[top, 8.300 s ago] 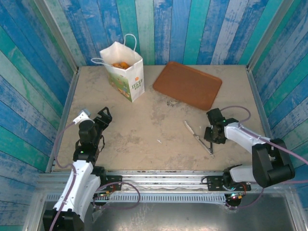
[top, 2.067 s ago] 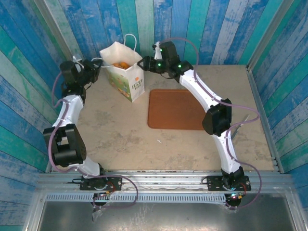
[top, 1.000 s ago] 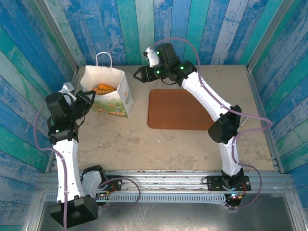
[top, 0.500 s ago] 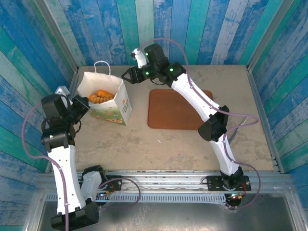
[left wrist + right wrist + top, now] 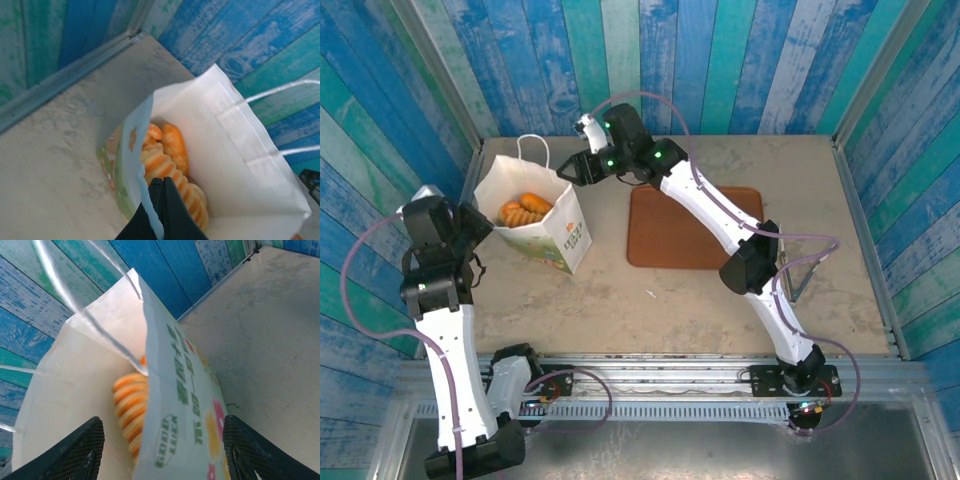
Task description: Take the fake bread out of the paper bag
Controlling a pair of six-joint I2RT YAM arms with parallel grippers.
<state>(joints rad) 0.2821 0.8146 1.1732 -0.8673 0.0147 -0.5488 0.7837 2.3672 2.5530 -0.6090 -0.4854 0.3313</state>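
left gripper (image 5: 161, 186) pinched shut on rim of white paper bag (image 5: 563, 236) | right gripper (image 5: 576, 168) wide open, holding nothing, above bag | flat brown tray (image 5: 660, 240) beside | left wrist view: ridged orange toy bread (image 5: 165, 167) inside, bag wall partly hiding it

white arms (image 5: 450, 330) with black joints, lilac cables (image 5: 360, 262) and black jaws.

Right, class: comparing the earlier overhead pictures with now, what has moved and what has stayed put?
The left gripper, shut on the rim of the paper bag, has dragged it left and nearer from the back wall. The right gripper, open, followed to its mouth. The fake bread stays inside, the brown tray lately unmoved.
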